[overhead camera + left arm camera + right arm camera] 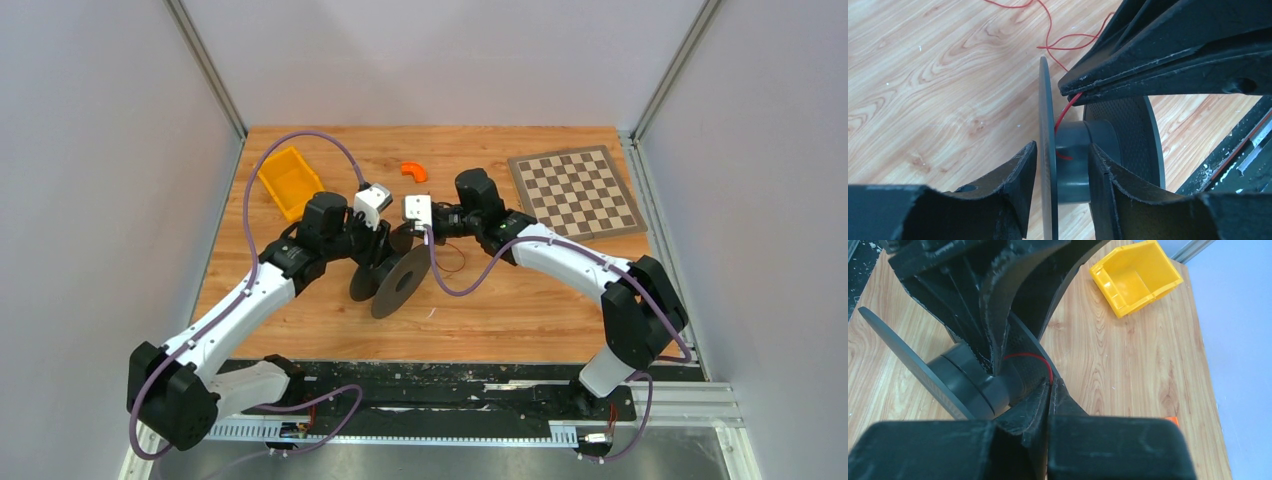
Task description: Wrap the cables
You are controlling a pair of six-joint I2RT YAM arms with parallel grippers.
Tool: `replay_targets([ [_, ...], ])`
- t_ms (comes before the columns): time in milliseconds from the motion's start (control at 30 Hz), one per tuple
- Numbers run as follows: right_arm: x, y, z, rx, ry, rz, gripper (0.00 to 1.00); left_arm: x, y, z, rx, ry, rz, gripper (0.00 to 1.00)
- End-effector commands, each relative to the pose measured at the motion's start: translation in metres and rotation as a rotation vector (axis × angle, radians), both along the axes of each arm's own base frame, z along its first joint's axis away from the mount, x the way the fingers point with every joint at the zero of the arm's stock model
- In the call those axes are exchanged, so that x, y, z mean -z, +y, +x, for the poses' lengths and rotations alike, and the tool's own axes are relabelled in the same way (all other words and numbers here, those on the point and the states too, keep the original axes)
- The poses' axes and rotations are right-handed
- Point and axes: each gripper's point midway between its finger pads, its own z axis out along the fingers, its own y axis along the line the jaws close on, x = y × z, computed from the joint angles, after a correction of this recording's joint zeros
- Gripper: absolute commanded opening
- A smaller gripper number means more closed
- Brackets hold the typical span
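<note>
From above, both grippers meet at the spool (392, 278) mid-table; loose wire (452, 256) lies just right of it. Left wrist view: left gripper (1060, 165) is closing around a spool flange; barely one turn sits on the hub. Right wrist view: right gripper (1049, 390) is closed on the wire. Winding has barely begun.

On the wooden table (300, 330) there is one dark grey plastic spool (392, 280) with two round flanges, near the middle. One thin red wire (1048, 22) lies in loose loops beside it. One yellow plastic bin (289, 181) sits at the far left, one small orange curved piece (414, 171) at the far middle, and one brown checkerboard mat (575, 192) at the far right.
</note>
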Motion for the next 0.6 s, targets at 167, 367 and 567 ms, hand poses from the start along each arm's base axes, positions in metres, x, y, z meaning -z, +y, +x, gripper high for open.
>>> replay_targets([
  [167,-0.013,0.009,-0.013,-0.077,0.019,0.081,0.0,-0.014,-0.008,0.011,-0.001,-0.044,-0.043,0.49],
  [367,-0.002,0.007,-0.015,-0.08,0.04,0.066,0.0,-0.013,-0.007,0.01,-0.001,-0.042,-0.039,0.49],
  [567,-0.006,0.008,-0.016,-0.074,0.048,0.079,0.0,-0.009,-0.007,0.007,0.013,-0.031,-0.031,0.31],
])
